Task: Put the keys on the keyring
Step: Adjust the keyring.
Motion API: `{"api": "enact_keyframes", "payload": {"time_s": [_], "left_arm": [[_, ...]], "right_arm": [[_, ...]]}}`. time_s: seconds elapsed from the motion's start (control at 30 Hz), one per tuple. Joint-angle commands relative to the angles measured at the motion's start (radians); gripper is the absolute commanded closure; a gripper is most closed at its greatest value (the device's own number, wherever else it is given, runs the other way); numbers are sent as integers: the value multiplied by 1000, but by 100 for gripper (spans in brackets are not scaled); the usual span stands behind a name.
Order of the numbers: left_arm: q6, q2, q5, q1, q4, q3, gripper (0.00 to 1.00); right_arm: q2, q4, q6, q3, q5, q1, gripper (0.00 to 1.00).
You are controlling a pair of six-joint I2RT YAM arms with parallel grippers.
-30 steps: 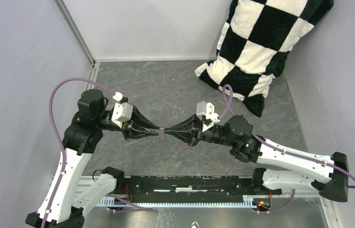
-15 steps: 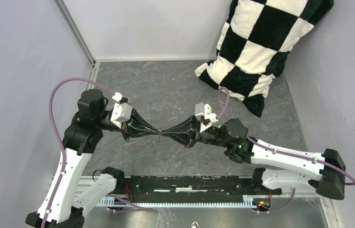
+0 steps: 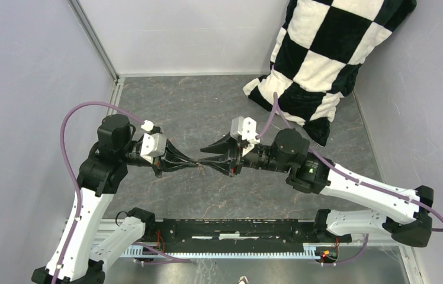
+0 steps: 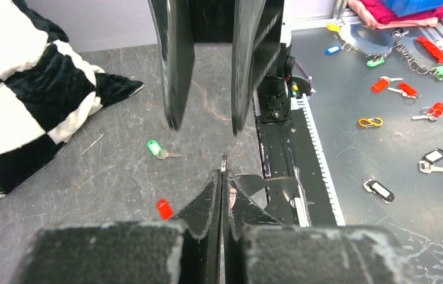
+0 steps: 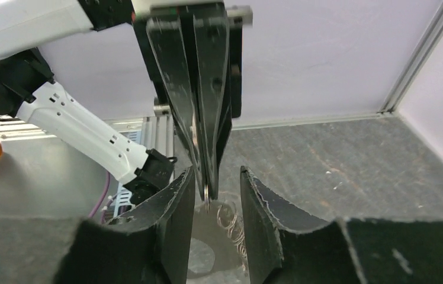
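Left wrist view: the green key and red key lie loose on the counter, neither threaded. The left pincer, pressed together, pinches the keyring; the right pincer, spread, faces it. Threading both keys is left.

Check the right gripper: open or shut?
Open. In its wrist view the right gripper has its fingers standing well apart, straddling the tips of the shut left gripper.
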Motion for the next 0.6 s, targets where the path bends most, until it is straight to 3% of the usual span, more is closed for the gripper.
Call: {"api": "enact_keyframes", "payload": {"time_s": [0.0,0.27,0.57], "left_arm": [[89,6,-20,-5,-20,14,98],[97,2,-36,-7,-20,13,98],[95,-6,-36,-7,-20,9,98]], "right_arm": [[62,-339,-146,202,-8,-4,60],[204,-639,-241,444,-53,-2,66],[220,-669,-250,491,-54,-2,86]]}}
